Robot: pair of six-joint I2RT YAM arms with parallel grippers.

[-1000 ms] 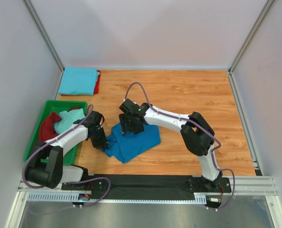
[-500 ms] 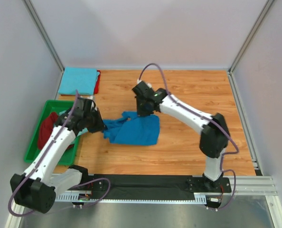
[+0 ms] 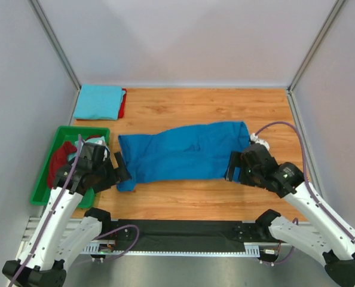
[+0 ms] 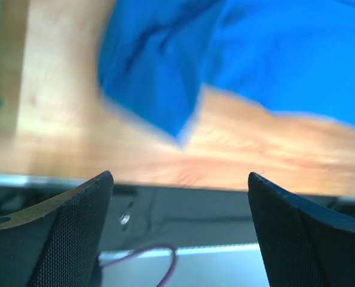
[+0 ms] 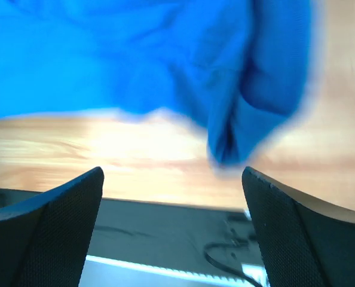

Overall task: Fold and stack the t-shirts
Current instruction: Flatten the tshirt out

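Observation:
A royal blue t-shirt [image 3: 183, 150] lies spread out lengthwise across the middle of the wooden table. My left gripper [image 3: 122, 165] sits open at the shirt's left end, near a corner of cloth [image 4: 156, 78], with nothing between its fingers [image 4: 76, 227]. At the shirt's right end my right gripper [image 3: 232, 167] is open and empty too. A fold of the blue shirt [image 5: 249, 89] hangs just beyond it. A folded sky blue t-shirt [image 3: 98, 101] rests on a red one [image 3: 124, 101] at the back left.
A green tray [image 3: 41, 181] stands at the left edge with a maroon shirt [image 3: 58, 158] in it, partly hidden by the left arm. The black base rail [image 3: 189, 228] runs along the near edge. White walls close in the table's sides and back.
The right arm has swung outward and back toward its base, drawing the crumpled blue shirt out long and flat. Both grippers have let go of it and now stand open.

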